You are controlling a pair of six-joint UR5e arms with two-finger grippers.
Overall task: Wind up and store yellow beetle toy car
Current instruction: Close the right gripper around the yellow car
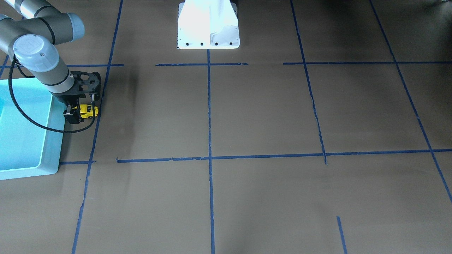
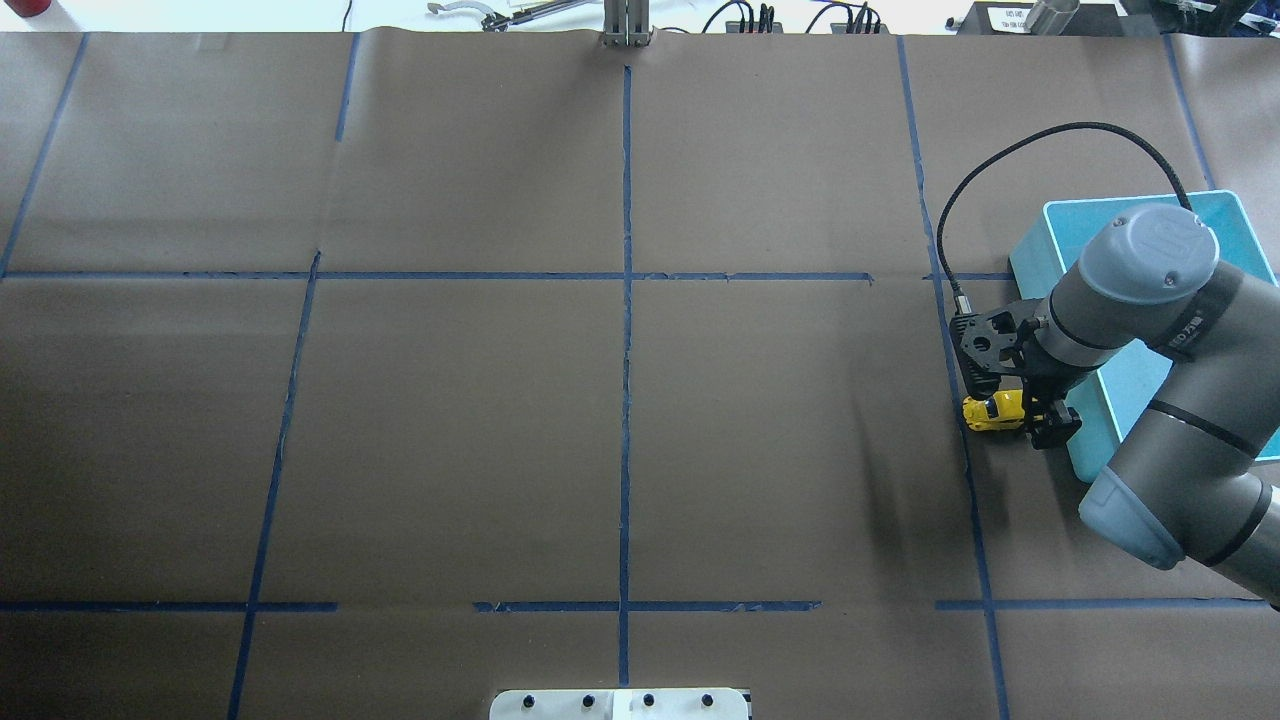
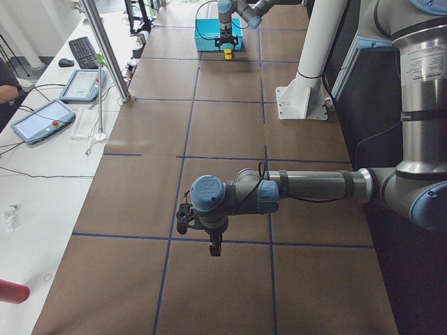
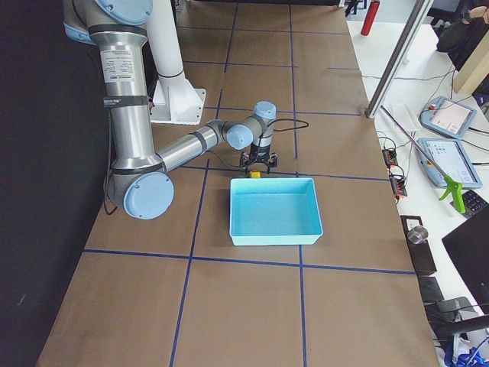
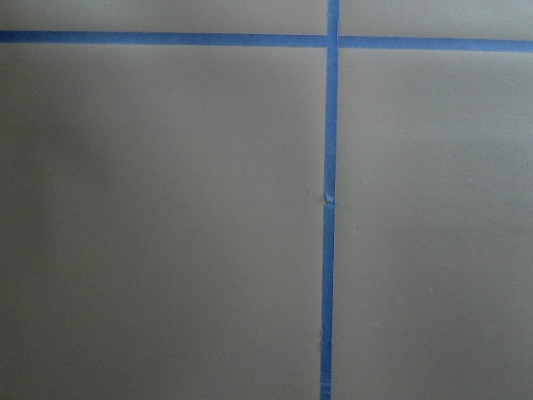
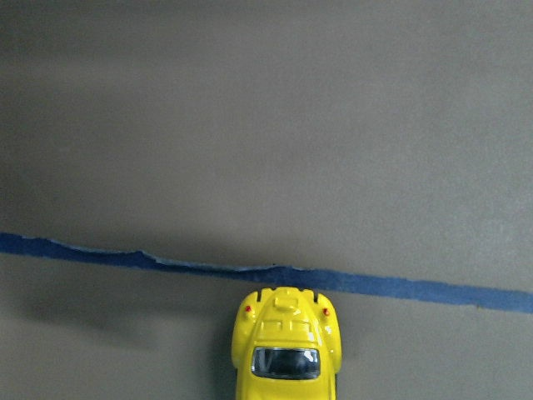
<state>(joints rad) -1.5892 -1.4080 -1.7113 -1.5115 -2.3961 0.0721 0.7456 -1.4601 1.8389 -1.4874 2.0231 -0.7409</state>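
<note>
Right gripper (image 2: 1022, 412) stands low beside the turquoise bin (image 2: 1125, 385), its fingers open around the yellow beetle toy car (image 2: 992, 411), which sits at a blue tape line (image 6: 250, 271) on the brown paper table (image 2: 620, 400), just outside the bin. Left gripper (image 3: 214, 246) hovers well apart; whether its fingers are apart I cannot tell.

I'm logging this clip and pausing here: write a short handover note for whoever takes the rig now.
Right gripper: down at the yellow beetle toy car, fingers either side of it; open, not gripping it yet.
Left gripper: seen only from the side, over bare table; open or shut can't be told.
Car: on the table beside the turquoise bin, next to a blue tape line, not in the bin.
Done: car reached.
Left: winding can't be judged; the car has yet to go into the bin.
</note>
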